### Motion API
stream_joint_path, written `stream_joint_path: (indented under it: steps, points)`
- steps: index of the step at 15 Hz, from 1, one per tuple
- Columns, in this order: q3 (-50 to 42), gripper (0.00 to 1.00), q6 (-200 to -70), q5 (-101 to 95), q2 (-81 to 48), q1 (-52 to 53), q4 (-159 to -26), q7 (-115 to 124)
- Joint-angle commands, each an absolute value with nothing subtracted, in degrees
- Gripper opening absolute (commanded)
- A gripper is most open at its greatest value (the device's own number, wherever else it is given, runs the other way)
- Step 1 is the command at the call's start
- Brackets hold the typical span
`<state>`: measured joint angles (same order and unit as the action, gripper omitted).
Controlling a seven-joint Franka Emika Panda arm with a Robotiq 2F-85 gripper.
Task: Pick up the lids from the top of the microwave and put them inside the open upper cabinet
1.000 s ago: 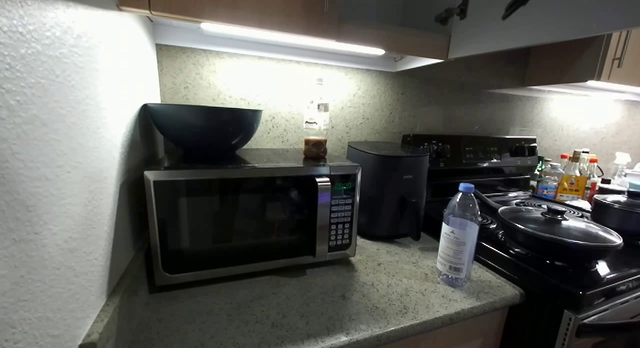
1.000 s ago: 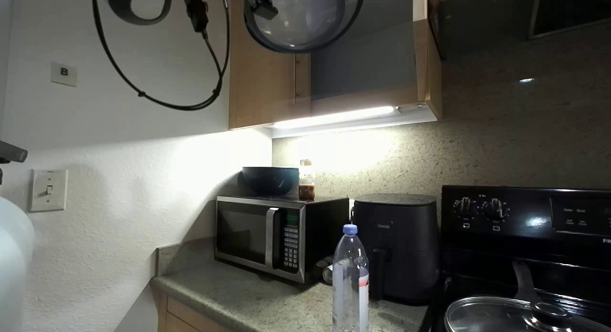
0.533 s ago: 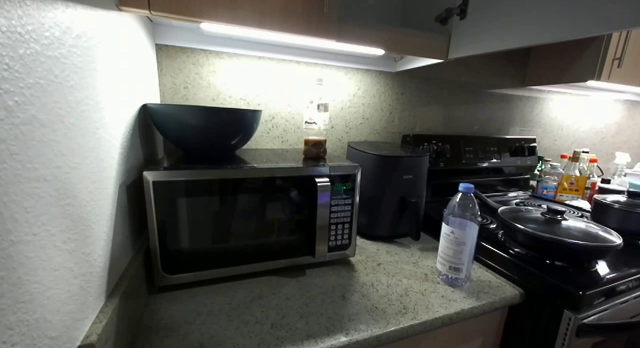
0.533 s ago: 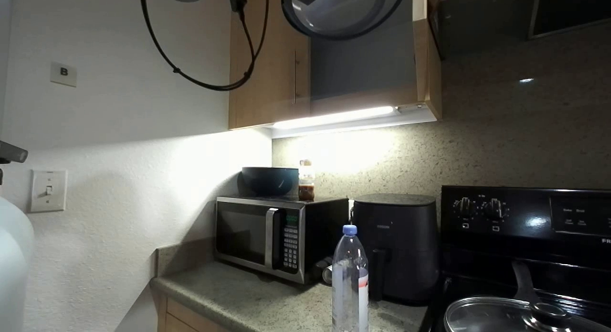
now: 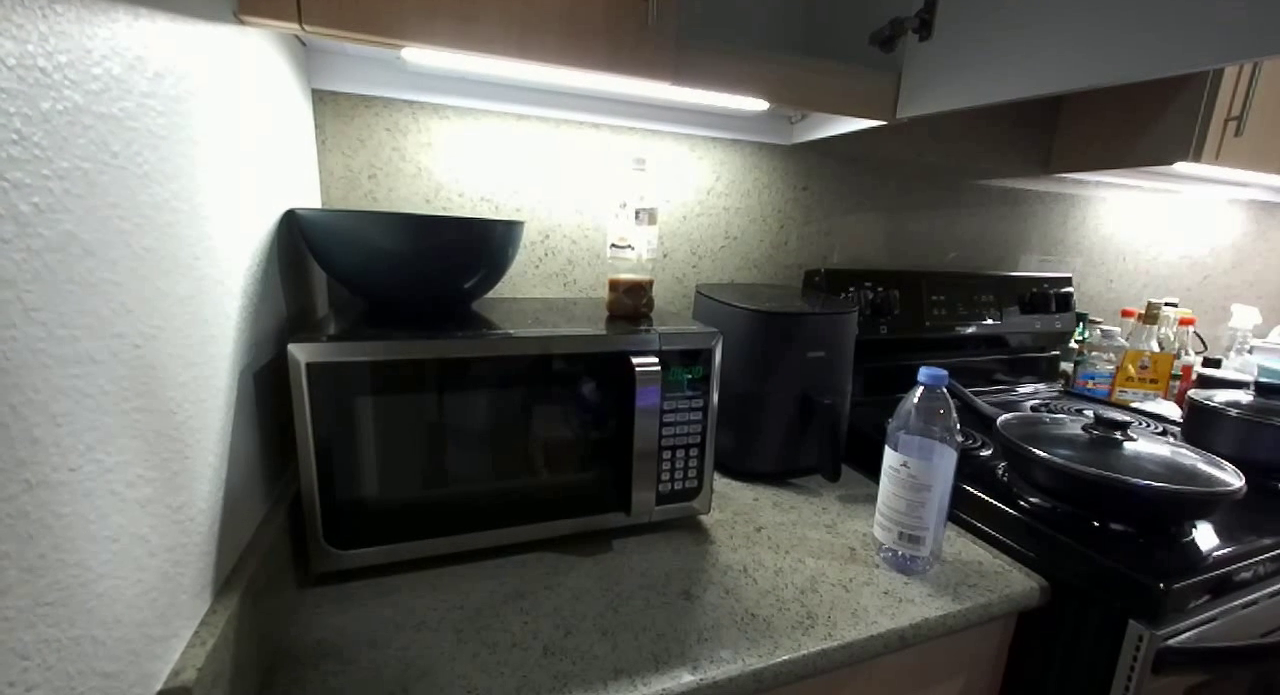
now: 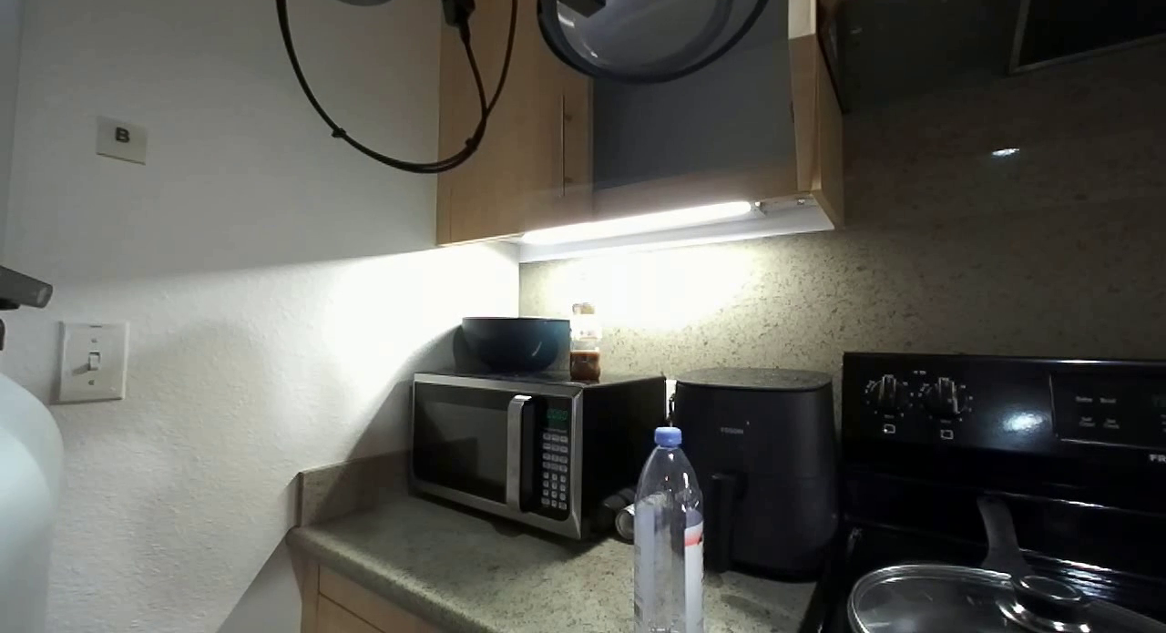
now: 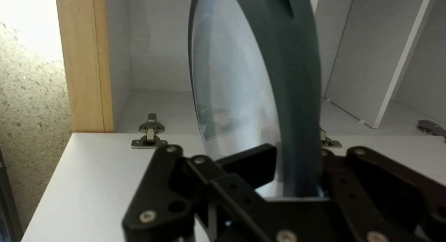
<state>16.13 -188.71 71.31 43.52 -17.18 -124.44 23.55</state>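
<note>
Lid [image 7: 251, 82] sticks out past the claw [image 7: 299, 169], which pinches it by the edge. The open upper cabinet [image 7: 158, 68] shows behind it.

Textured white wall [image 6: 228, 205] with light switch [image 6: 94, 362], bright strip light [image 5: 585, 78] above speckled backsplash [image 5: 745, 215] and countertop [image 5: 560, 615].

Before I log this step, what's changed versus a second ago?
In an exterior view, the lid has shifted rightward across the picture and slightly up, and the arm's cable loop went the same way. No grab or release shows: the gripper has it clamped at the edge. The microwave, dark bowl and blue-capped bottle stayed put.
</note>
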Motion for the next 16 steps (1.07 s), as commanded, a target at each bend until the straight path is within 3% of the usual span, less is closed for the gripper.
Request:
stream_joint_path:
  steps: [1, 5, 7, 9, 16]
  points:
    - [11.78, 0.0, -185.3, 69.19, 35.15, -10.04, -114.58, 23.6]
    - [6.22, 0.0, -177.22, 68.63, 25.12, -4.49, -103.21, 24.93]
    - [6.58, 0.0, -173.91, 68.66, 20.56, -7.42, -99.18, 27.92]
    - [5.12, 0.02, -175.35, 68.01, 23.09, -4.89, -103.15, 26.27]
    - [3.03, 0.0, -172.71, 68.24, 15.23, -4.4, -95.96, 28.54]
